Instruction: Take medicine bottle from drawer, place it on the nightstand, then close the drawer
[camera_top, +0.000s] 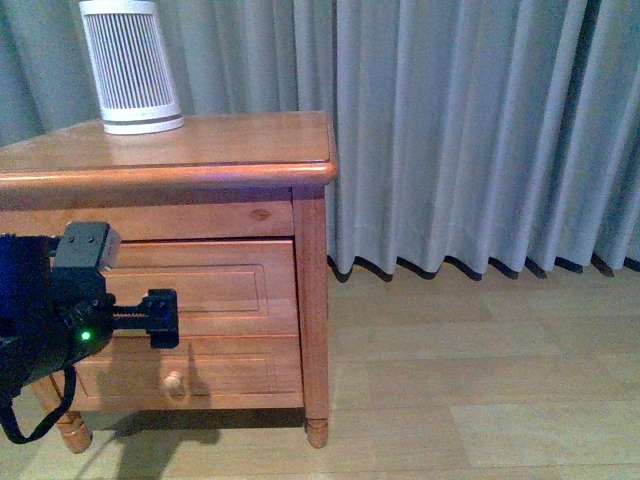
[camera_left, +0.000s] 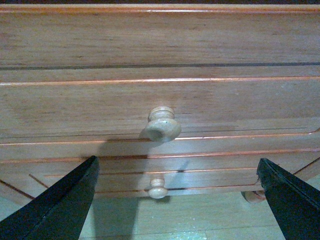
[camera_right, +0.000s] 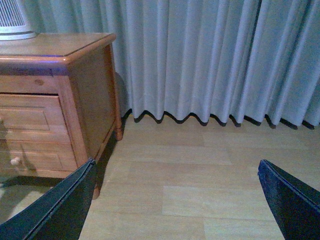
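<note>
medicine bottle: not in view in any camera; probably inside the shut drawer, can't confirm
drawer (camera_top: 215, 285): upper one; front looks flush with the frame, so judged closed; round knob (camera_left: 163, 125) at the middle of the front, nothing touching it
left gripper (camera_left: 177, 161): jaws spread wide, empty; faces the drawer front; knob sits roughly centred between the two fingers but ahead of the tips, apart from them; front view shows the arm low at the left, in front of the drawers
lower drawer (camera_top: 230, 370): shut; its lower knob (camera_left: 158, 187) is directly under the upper one; not the target
nightstand (camera_top: 200, 145): white ribbed device (camera_top: 130, 65) stands at the back left of the top; front and right part of the top show bare wood
right gripper (camera_right: 177, 162): jaws wide apart, holding nothing; off to the nightstand's right, over the floor (camera_right: 200, 190) facing the curtain (camera_right: 215, 60); well apart from the drawer
step: opening the drawer, reach phase; knob not yet gripped; bottle not out; most of the task left
next move: my read is that the left gripper moves forward until the knob is between the fingers, closes on it, then pulls straight out; knob is small and round, so centre it or it may slip; avoid the lower knob
</note>
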